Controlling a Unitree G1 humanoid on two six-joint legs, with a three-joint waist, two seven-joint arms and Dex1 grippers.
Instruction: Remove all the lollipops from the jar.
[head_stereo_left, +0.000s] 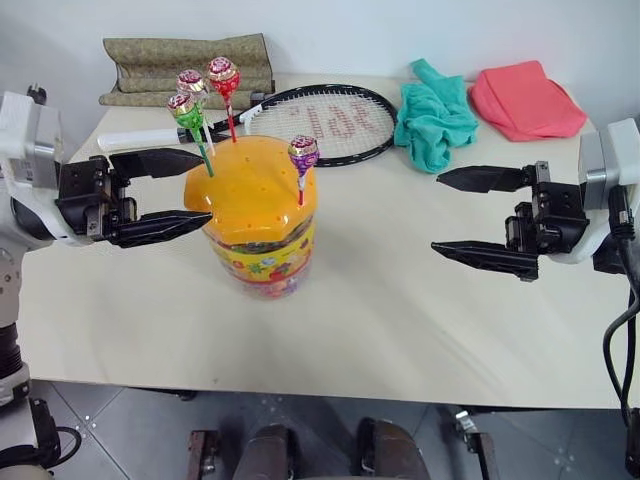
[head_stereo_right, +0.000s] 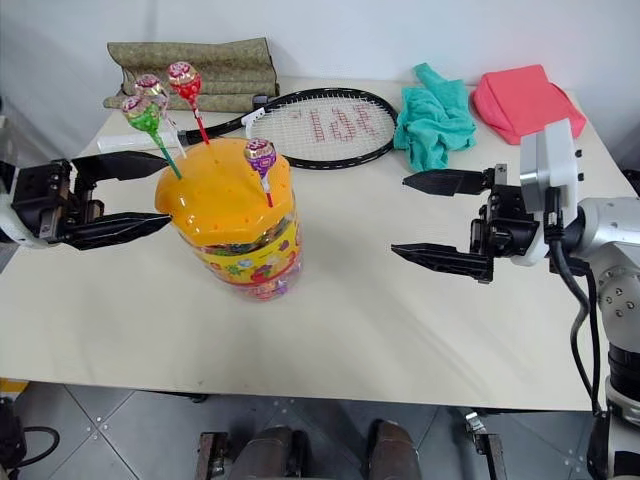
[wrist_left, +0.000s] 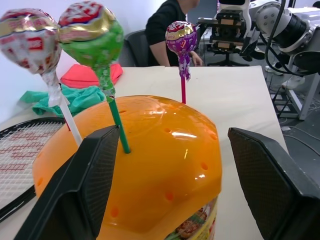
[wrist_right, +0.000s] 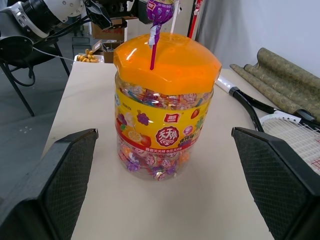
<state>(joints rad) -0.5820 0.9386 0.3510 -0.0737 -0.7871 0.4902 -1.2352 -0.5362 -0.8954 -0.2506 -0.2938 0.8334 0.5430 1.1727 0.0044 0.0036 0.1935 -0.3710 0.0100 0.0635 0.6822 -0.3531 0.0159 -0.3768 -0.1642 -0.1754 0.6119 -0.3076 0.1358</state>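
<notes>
Tabletop carries the jar near its left middle — clear tub, yellow label, packed with wrapped sweets. Four lollipops stand in holes of its orange domed lid; their stick ends are hidden inside. Left gripper flanks the lid, fingers apart; right gripper — apart, well clear.

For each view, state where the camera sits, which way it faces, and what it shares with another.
Head eyes: above, looking forward and down; jar, left gripper, right gripper.
Left wrist: beside the orange lid, between its own fingers.
Right wrist: level, facing the jar's label across the table.
Shared: purple lollipop.
</notes>
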